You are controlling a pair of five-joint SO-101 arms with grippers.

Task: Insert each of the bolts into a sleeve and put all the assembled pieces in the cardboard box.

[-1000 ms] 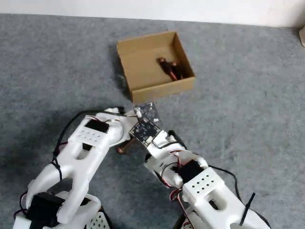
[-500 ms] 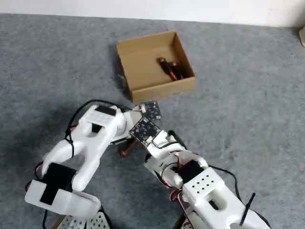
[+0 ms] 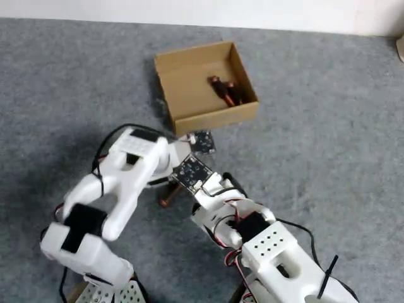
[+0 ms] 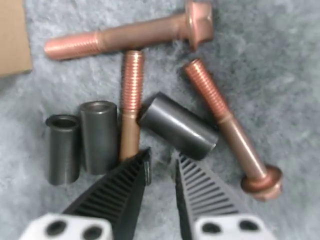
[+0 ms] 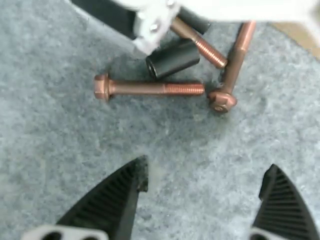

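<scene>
In the left wrist view the left pincer (image 4: 162,156) sits at the bottom of the frame. Its jaws are narrow with nothing between them, and one tip overlaps the shank of the middle bolt (image 4: 131,95). I judge the gap too slim for the lying sleeve (image 4: 177,126) just past the tips. Coming down like this could shove that sleeve, which would likely roll on the carpet (image 4: 280,60). It could also catch bolt and sleeve together, since they seem to touch. Two more sleeves (image 4: 100,135) at centre left sit close side by side, so a grab there could drag both. Further up lie a diagonal bolt (image 4: 225,117) and a top bolt (image 4: 130,35).

The right pincer (image 5: 207,170) is spread wide and empty at the bottom of its own view, well short of the pile. Both arms crowd one spot, so a clash is possible.

The wrist views lay out the pile, which the arms mostly cover from above. The high view gives the cardboard box (image 3: 218,117) at upper centre, with assembled pieces (image 3: 226,90) inside.
</scene>
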